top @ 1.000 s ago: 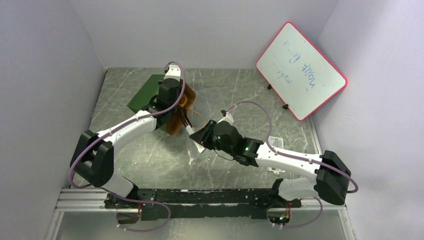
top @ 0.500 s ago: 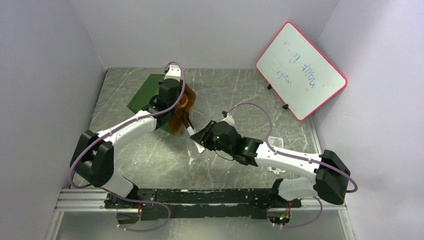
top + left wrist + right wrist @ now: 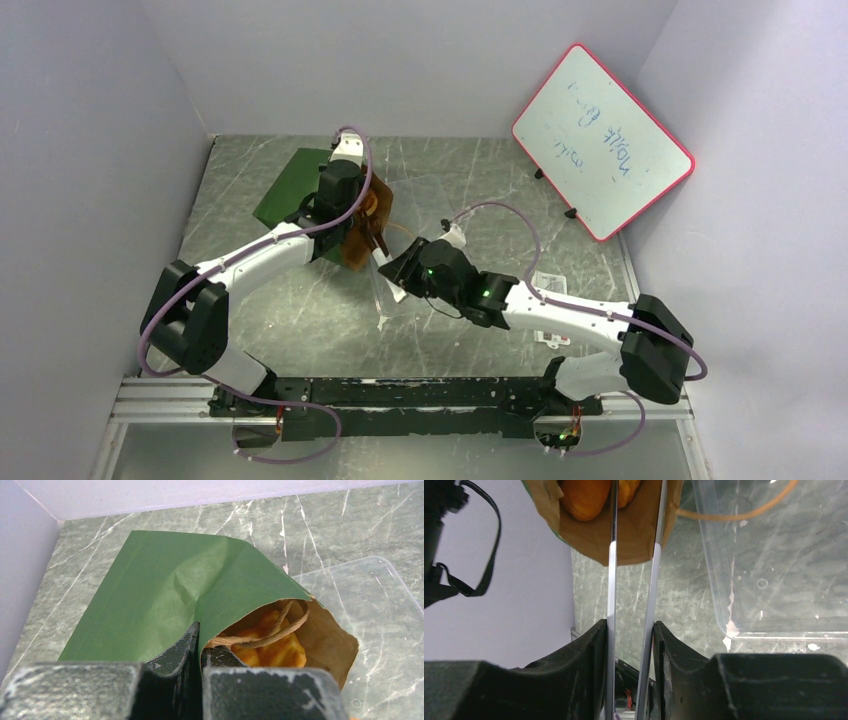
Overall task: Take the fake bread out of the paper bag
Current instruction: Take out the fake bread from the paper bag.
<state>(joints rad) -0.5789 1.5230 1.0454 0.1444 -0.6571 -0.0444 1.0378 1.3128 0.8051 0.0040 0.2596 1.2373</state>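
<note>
Several glossy orange breads [image 3: 280,652] inside creased green paper bag [image 3: 160,595].

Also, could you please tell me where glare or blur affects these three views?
Right wrist view: the bright strips are the tongs' white handles, not glare, and the fake bread at the top edge is soft. Left wrist view: the left gripper is blurred up close, while the paper bag is sharp. Top external view: even light, no harsh shadows.

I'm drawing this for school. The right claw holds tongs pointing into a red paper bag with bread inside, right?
No, the paper bag is green, not red; the left wrist view shows it. The right claw does hold tongs pointing into it, bread inside.
</note>
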